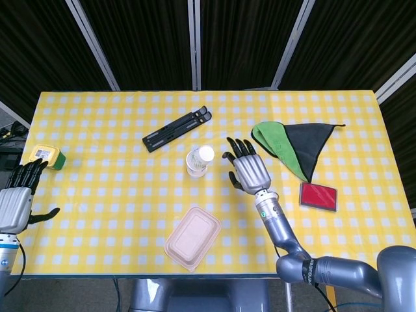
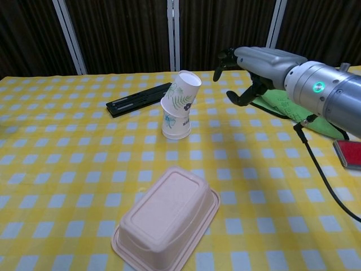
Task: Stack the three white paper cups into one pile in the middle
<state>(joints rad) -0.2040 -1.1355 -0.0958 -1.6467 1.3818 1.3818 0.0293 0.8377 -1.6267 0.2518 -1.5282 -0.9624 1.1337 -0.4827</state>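
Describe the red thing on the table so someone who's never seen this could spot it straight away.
Start at the yellow checked table and go to its right side. Just below the tip of the green and black cloth lies a small flat red pad with a grey border, the only red thing there.
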